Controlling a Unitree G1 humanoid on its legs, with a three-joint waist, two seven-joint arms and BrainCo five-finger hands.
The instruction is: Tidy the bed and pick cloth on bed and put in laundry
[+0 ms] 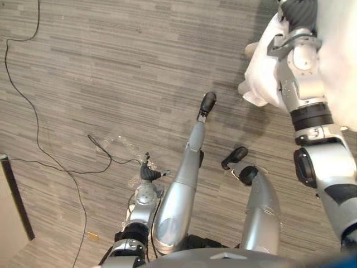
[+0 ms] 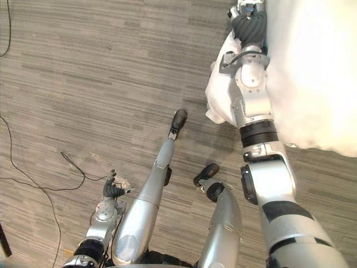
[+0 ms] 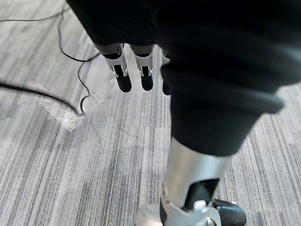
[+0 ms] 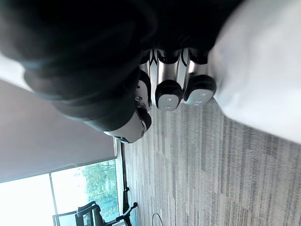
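Right hand (image 2: 249,25): raised at the far right of the 2 eye views, its dark ribbed cover against a white cloth (image 2: 312,72).
Right hand's hold: in its wrist view the fingers (image 4: 167,94) are curled in with the dark tips turned back toward the palm and the thumb folded beneath them. The white cloth is bunched tight along their side, so the hand grips it.
White cloth: a large pale mass along the right edge. 1 gathered fold hangs just beside the right forearm, above the floor (image 1: 111,67).
Left hand (image 1: 146,173): low at the robot's left side, well apart from the cloth.
Left hand's state: fingers (image 3: 124,80) straight and relaxed, tips pointing down toward the floor, nothing between them.
Floor: grey, striped like planks, with a pale scuffed patch (image 3: 61,113) near the left hand.
Background: the right wrist view shows a bright window (image 4: 80,188) with a dark chair (image 4: 75,219) in front of it.
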